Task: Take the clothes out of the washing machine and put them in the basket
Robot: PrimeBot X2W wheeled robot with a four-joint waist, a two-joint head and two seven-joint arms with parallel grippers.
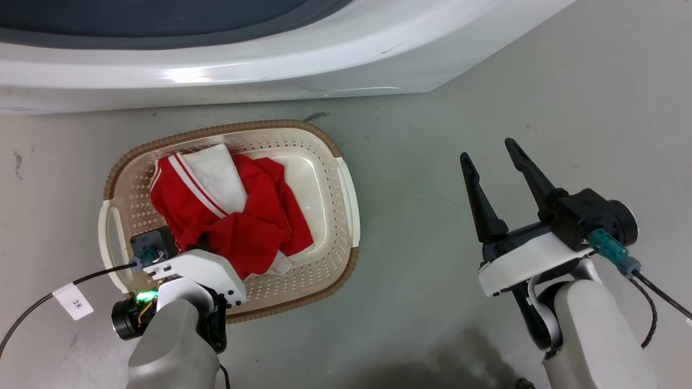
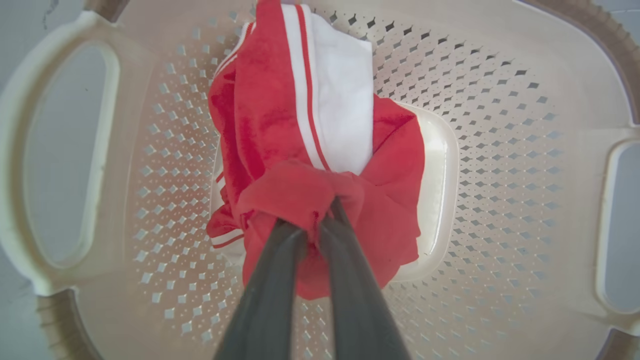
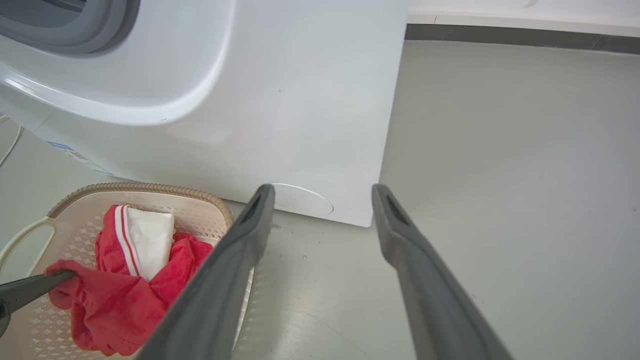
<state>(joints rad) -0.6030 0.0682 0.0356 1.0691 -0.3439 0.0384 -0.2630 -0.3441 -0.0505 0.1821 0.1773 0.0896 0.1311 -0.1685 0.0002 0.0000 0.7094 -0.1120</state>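
**Unloading, late stage.** The left gripper hangs inside the basket. Its fingers are drawn together and clamped on a fold of the clothes. Red cloth bunches over the fingertips. The rest of the heap, with its white panel and thin stripes, lies just beyond them on the basket floor, and the perforated basket wall rings the fingers on all sides.

The right gripper hovers over bare floor, fingers spread wide apart and holding nothing. The basket sits well to the robot's left of these fingers, and the washing machine stands ahead of their tips.

**Judged progress.** The clothes in view are already in the basket, so this transfer looks done save for the release: the left fingers have yet to part and lift clear. The inside of the drum is out of sight, so it cannot be told whether any garment is left in the washer. If one is, a further trip is due.
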